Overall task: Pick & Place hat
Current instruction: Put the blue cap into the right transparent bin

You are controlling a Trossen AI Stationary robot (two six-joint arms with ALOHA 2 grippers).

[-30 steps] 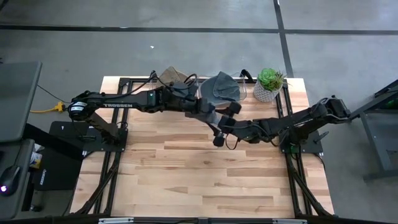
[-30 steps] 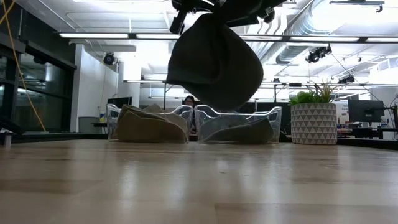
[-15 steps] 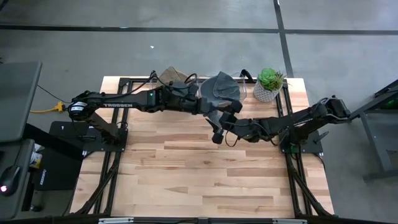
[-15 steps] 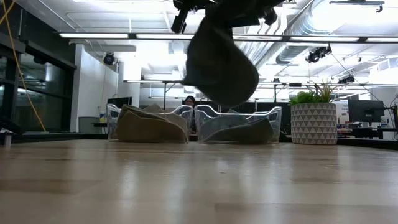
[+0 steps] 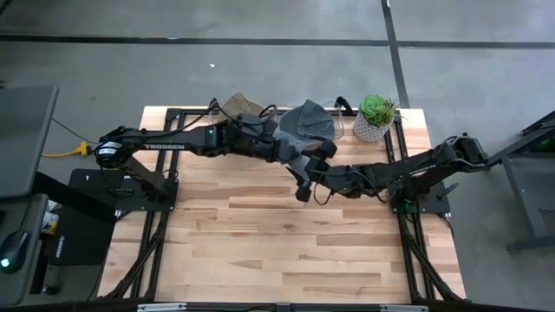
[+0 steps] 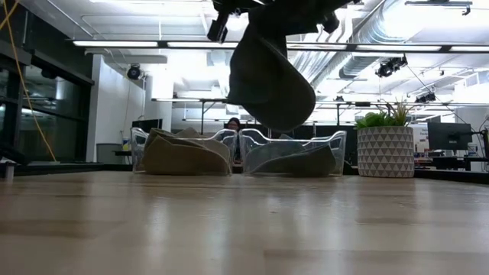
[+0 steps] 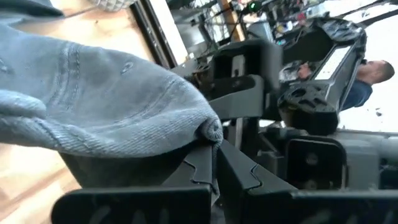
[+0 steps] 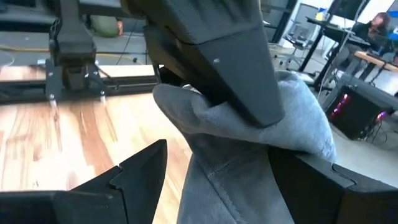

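Hanging above the table, the grey hat (image 6: 269, 76) is pinched in the closed left gripper (image 5: 292, 154), so pickup looks done. The right gripper (image 5: 314, 171), jaws wide apart, straddles it without gripping; placing remains.

Two bins are set side by side along the table's (image 5: 260, 243) far edge, the left bin (image 6: 183, 153) beside the right bin (image 6: 294, 156). A potted plant (image 5: 375, 117) is placed right of them, and a hat (image 6: 267, 72) is held above the table before the bins
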